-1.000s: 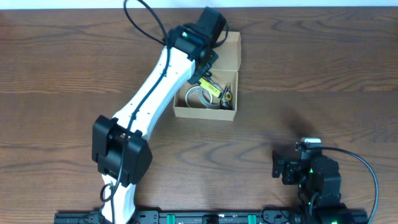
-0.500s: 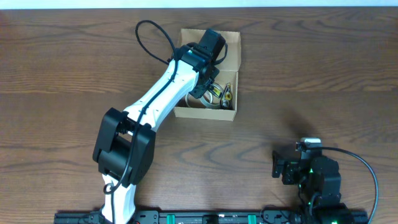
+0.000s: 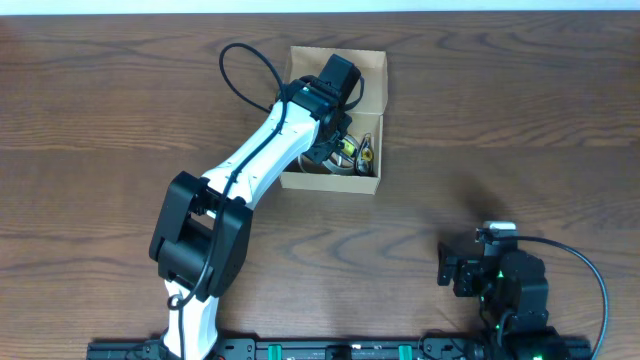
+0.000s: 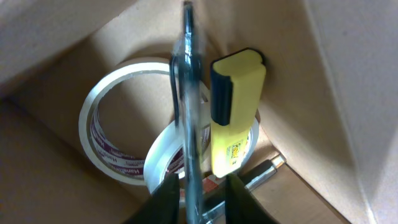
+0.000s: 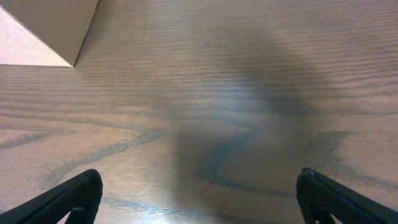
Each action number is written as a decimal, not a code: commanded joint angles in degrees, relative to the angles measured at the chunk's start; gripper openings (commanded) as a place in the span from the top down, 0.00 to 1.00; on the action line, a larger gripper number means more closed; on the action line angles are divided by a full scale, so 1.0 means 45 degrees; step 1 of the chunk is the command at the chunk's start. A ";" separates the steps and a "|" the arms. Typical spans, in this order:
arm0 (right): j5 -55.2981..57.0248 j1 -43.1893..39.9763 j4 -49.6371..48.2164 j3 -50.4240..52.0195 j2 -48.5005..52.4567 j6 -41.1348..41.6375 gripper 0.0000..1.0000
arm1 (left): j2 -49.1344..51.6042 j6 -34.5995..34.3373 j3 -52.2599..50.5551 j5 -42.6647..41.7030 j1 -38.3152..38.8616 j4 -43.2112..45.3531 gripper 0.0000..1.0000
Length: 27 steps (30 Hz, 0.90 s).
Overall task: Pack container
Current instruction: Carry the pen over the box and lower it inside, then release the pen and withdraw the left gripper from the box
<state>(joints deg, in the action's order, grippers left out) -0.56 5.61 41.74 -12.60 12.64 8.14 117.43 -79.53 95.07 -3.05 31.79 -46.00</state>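
Toward the far edge of the dark wood-grain desk sits the one container, a small tan cardboard box with its flap lid open. One of the two white-and-black arms, the left one, reaches down into it from above.

From the left wrist view I count two rolls of clear tape with maroon printing lying in the bottom, one nearer the corner and the other overlapping it. One yellow highlighter with a dark cap leans against the box wall, and one small shiny metal cylinder lies just beside its lower end. One thin clear thing stands on edge; I cannot tell what it is. The left pincer straddles that thin thing with its jaws narrowly parted, a sliver of gap showing on the highlighter side.

At the near right corner of the desk, well apart from the box, the right pincer hangs low over bare wood with its jaws spread wide and holding nothing.
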 commanded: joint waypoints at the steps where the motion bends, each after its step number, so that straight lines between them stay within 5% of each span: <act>1: 0.0078 -0.0107 -0.0024 0.0000 -0.0049 0.0131 0.01 | 0.0053 -0.0053 -0.0083 0.0117 0.0034 0.0000 0.71; 16: 0.0078 -0.0107 -0.0024 0.0000 -0.0049 0.0131 0.01 | -0.0199 -0.0058 -0.0078 0.0155 0.0024 0.0107 0.37; 23: 0.0078 -0.0107 -0.0024 0.0000 -0.0049 0.0126 0.01 | -0.1015 -0.0049 -0.0078 0.0583 0.0024 0.0097 0.02; 27: 0.0078 -0.0107 -0.0024 0.0000 -0.0049 0.0131 0.01 | -0.1598 -0.0044 -0.0078 0.1020 0.0024 0.0087 0.05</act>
<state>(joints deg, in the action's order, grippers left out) -0.54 5.61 41.71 -12.60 12.64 8.14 113.71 -79.68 95.07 -1.28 31.79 -45.54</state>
